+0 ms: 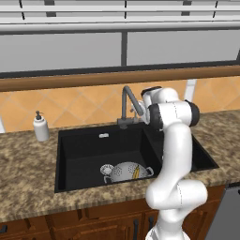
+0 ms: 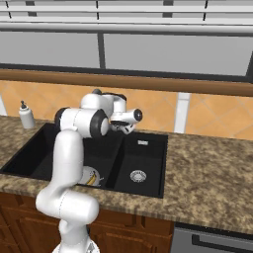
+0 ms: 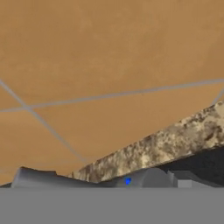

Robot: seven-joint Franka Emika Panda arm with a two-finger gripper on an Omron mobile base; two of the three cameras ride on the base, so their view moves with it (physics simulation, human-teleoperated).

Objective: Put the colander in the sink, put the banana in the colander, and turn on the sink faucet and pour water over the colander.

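The silver colander [image 1: 123, 172] sits in the large left basin of the black sink [image 1: 84, 150], near its front wall. The yellow banana [image 1: 136, 173] lies inside it. Part of the colander [image 2: 92, 174] and the banana [image 2: 91, 180] peek out from behind my arm in the right base view. The dark grey faucet [image 1: 124, 105] rises at the sink's back edge. My gripper [image 1: 141, 111] is open beside its angled spout, pointing at the backsplash, with grey faucet parts [image 3: 153, 178] just below the hand. The water is out of view.
A white soap dispenser [image 1: 41, 127] stands on the granite counter [image 1: 28, 183] left of the sink. Each basin has a round silver drain [image 1: 107, 168], [image 2: 138, 175]. Orange tile backsplash [image 3: 109, 57] is close ahead of the hand, under a wooden ledge [image 1: 70, 80].
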